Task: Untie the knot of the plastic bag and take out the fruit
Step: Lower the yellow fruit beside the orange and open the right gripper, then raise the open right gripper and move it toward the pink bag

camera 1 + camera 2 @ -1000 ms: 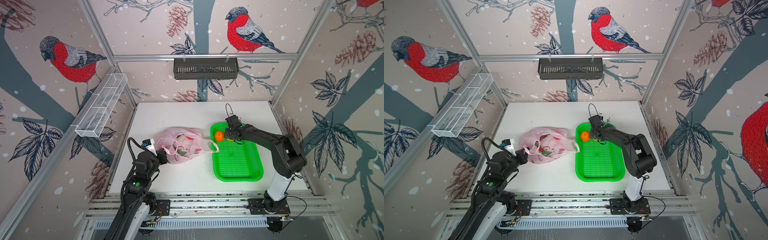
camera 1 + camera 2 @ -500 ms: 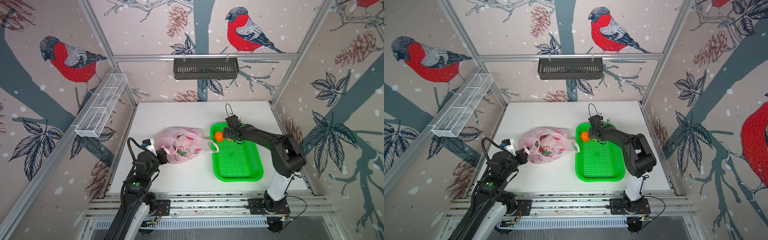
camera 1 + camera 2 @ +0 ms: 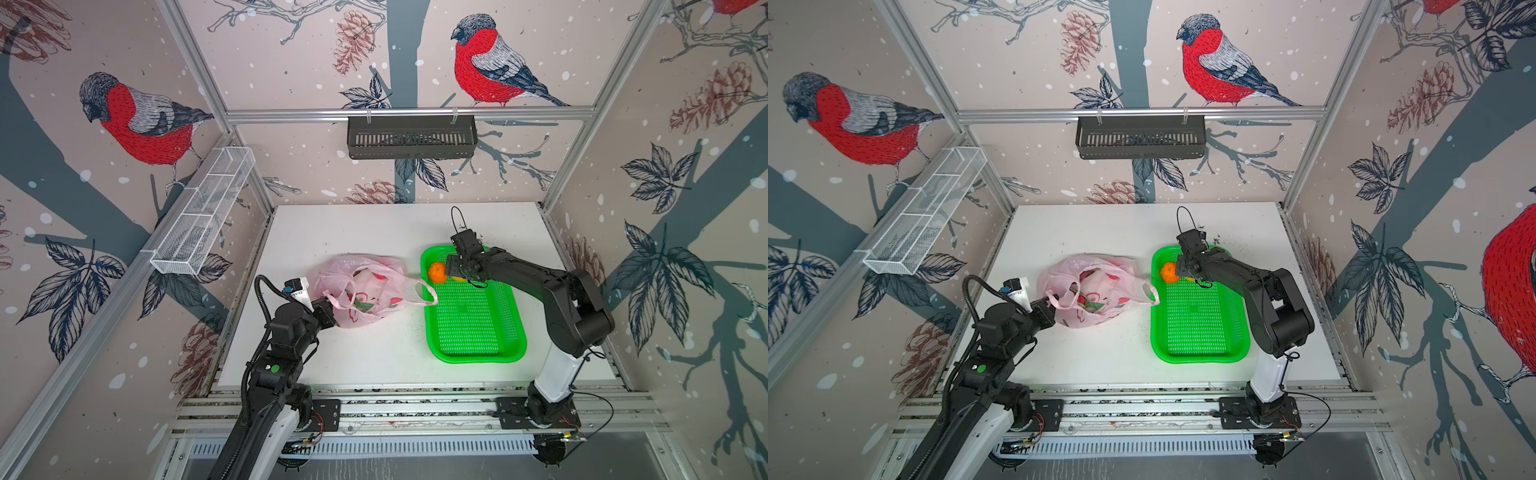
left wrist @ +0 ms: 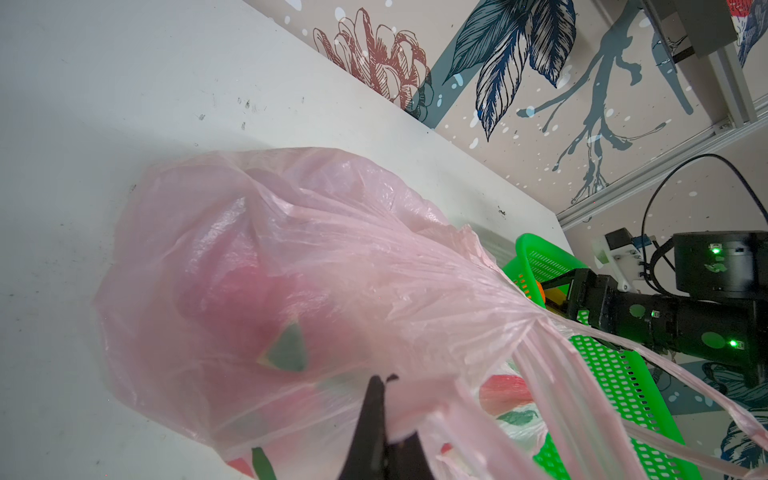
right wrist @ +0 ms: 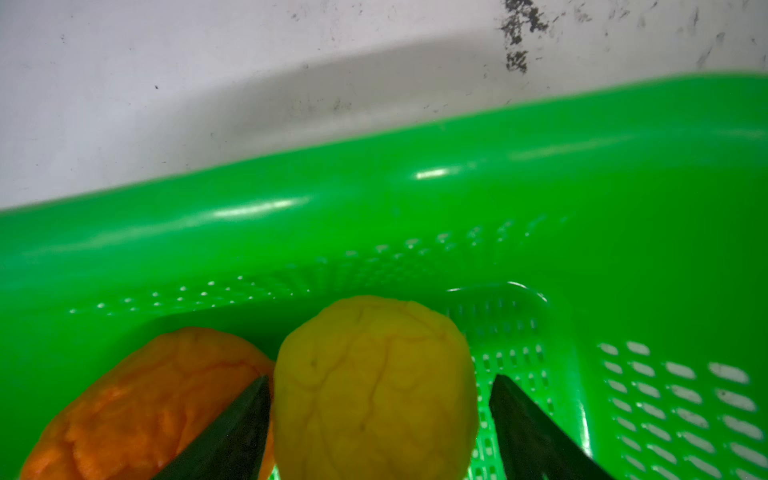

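Yellow citrus [image 5: 374, 345] sits loose between the parted jaws of right gripper [image 5: 381, 377], tray [image 5: 374, 187] far-left corner; plastic bag [image 3: 361, 266] lies just left, left gripper [image 4: 384, 380] clamped on its edge.

The left arm [image 3: 286, 332] is made of black rounded housings, with a white lower link [image 3: 276, 432]. One housing carries a round green dot [image 3: 274, 368]. A thick black ribbed hose [image 3: 257, 293] runs along it, and a white bracket with a blue plug [image 3: 300, 289] sits at the wrist. The right arm [image 3: 536, 278] is black too, with a white bottom segment [image 3: 555, 374], a thin black wire loop [image 3: 457, 216] at the wrist and small green lights [image 4: 733, 343]. Thin red wires [image 3: 319, 424] show at the left base.
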You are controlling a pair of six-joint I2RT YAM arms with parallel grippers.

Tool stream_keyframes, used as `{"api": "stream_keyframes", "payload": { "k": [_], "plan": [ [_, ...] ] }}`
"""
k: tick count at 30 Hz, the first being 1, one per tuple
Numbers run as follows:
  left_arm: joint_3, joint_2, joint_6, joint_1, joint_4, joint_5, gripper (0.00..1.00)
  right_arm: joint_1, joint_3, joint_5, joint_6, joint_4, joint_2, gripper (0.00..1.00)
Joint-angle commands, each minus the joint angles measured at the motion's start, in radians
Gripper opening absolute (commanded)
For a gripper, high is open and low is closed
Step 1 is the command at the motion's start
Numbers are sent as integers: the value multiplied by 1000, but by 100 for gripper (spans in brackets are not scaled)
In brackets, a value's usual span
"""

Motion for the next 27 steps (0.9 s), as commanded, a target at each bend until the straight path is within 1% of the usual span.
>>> {"api": "stream_keyframes", "payload": {
  "k": [1, 9, 16, 19, 23, 27],
  "plan": [
    [0, -1, 1, 1, 15, -12, 0, 3, 11, 24, -4, -21, -10, 85],
    [-2, -1, 0, 1, 17, -12, 0, 18, 30, 55, -4, -55, -37, 86],
    [0, -3, 0, 1, 17, -9, 0, 63, 65, 121, 4, -120, -104, 84],
    [0, -3, 0, 1, 18, -7, 0, 97, 85, 147, 19, -144, -157, 80],
    [2, -4, -2, 1, 22, 0, 0, 155, 126, 175, 36, -163, -225, 72],
    [2, -1, -2, 1, 28, 9, 0, 233, 190, 178, 34, -169, -262, 58]
  ]
}}
